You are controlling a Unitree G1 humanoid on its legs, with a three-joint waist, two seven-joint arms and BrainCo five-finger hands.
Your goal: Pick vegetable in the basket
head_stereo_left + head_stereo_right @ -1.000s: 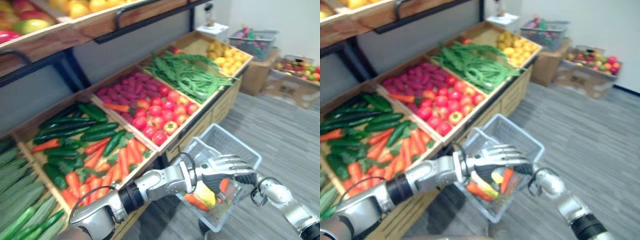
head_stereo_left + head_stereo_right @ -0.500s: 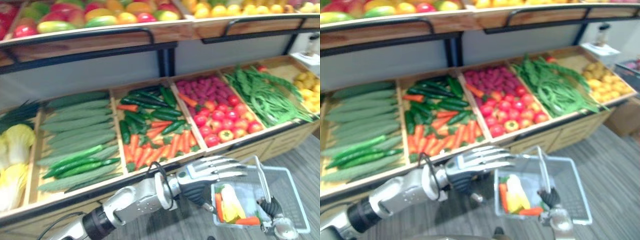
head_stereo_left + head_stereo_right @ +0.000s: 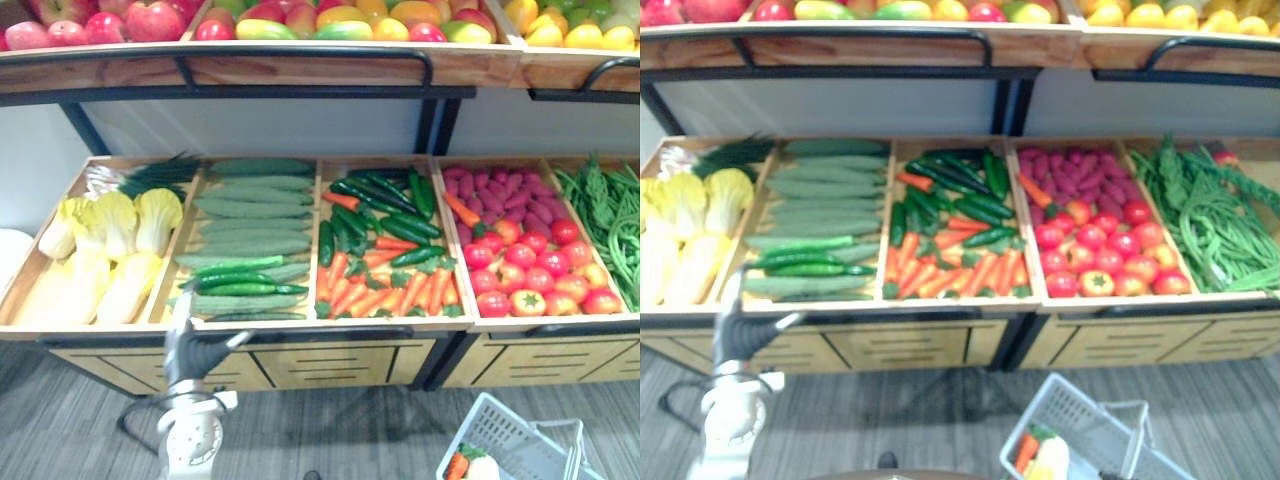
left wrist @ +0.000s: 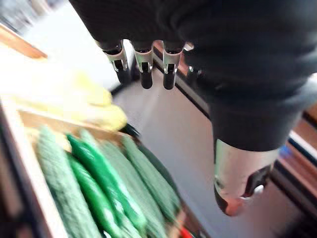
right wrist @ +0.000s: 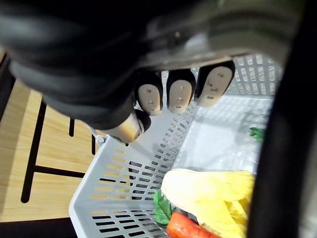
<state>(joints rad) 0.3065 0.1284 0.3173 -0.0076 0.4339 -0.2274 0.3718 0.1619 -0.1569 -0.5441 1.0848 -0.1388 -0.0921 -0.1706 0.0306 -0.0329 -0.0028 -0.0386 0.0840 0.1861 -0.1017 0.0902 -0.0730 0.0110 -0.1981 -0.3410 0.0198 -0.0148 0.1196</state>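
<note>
A white mesh basket [image 3: 497, 428] hangs low at the right, in front of the wooden produce stand. It holds a pale yellow leafy vegetable [image 5: 213, 193], a carrot [image 5: 185, 229] and a green leaf. My right hand [image 5: 179, 91] has its fingers curled round the basket's handle above the basket wall [image 5: 126, 186]. My left hand [image 3: 197, 352] is raised before the front edge of the cucumber bin [image 3: 245, 215], fingers [image 4: 143, 64] straight and holding nothing. Smooth dark green cucumbers [image 4: 94, 188] lie just past those fingers.
The lower shelf holds bins of yellow cabbage [image 3: 110, 225], cucumbers, carrots with dark peppers [image 3: 375, 285], tomatoes [image 3: 530, 285] and green beans [image 3: 612, 220]. An upper shelf of fruit [image 3: 300, 20] overhangs them behind a black rail. Grey floor lies below.
The camera has swung left, so the stand now faces me. My left hand has left the basket and gone left to the cucumber bin. The basket now sits lower right.
</note>
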